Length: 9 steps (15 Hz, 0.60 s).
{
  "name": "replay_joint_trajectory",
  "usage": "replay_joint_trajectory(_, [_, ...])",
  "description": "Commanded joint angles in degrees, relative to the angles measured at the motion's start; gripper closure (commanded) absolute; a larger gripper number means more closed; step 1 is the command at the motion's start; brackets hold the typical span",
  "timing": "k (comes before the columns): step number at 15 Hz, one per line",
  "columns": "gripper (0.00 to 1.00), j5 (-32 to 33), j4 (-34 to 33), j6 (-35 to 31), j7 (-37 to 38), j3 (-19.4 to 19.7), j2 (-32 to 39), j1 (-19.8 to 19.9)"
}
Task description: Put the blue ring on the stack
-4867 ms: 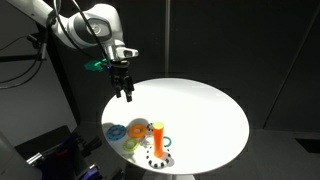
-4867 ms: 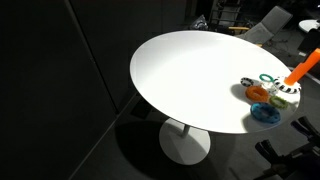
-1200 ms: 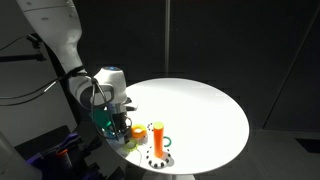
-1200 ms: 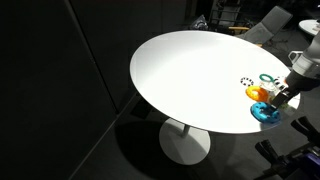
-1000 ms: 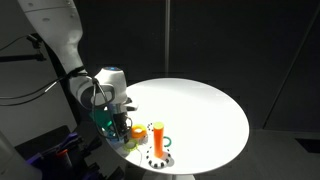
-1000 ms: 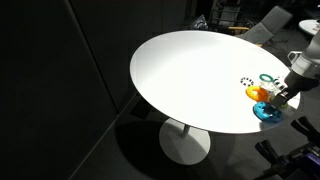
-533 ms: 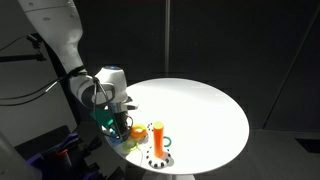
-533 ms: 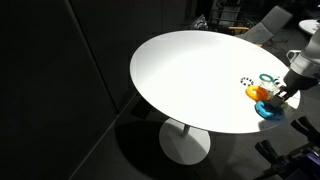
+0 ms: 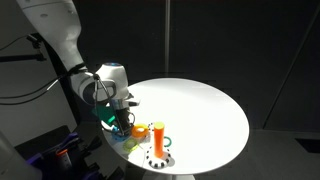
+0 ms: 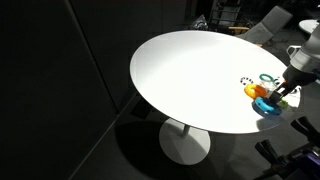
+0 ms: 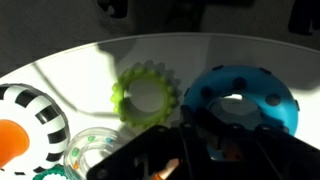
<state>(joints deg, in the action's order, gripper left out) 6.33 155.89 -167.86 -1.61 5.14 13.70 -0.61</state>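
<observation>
Wrist view first: my claw fills the bottom of the picture as a dark mass, and I can hardly tell its fingers apart. It looks clamped on the near rim of the blue ring, with one finger down through the hole. The ring's near edge is hidden behind the claw.

The peg is cut off at the left edge. I get only a slice of orange and part of its black-and-white striped base. In an exterior view the peg stands upright and in full sight, to the right of the claw. There the claw and arm cover the blue ring almost entirely.

In an exterior view the blue ring sits right at the near rim of the table, under the claw. The frame edge cuts the arm off.

Room: everything is crowded at that one edge. The rest of the white tabletop is open.

Count from the wrist: one blue ring, one green toothed ring just left of it and apart from it, one clear ring between the green ring and the peg, and one peg. A loose orange ring shows in an exterior view.
</observation>
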Motion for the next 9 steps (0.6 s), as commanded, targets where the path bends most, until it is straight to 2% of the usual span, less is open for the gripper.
replay_joint_trajectory(1, [1.0, 0.48, 0.0, 4.07, 0.28, 0.0, -4.46, 0.0])
replay_joint_trajectory(7, [0.95, 0.59, 0.0, 6.47, 0.21, -0.53, -8.01, 0.57])
replay_joint_trajectory(8, [0.71, 0.62, 0.03, 6.74, 0.21, -0.58, -8.32, 0.61])
replay_joint_trajectory(9, [0.7, 0.67, 0.02, 7.06, 0.23, -0.62, -8.52, 0.64])
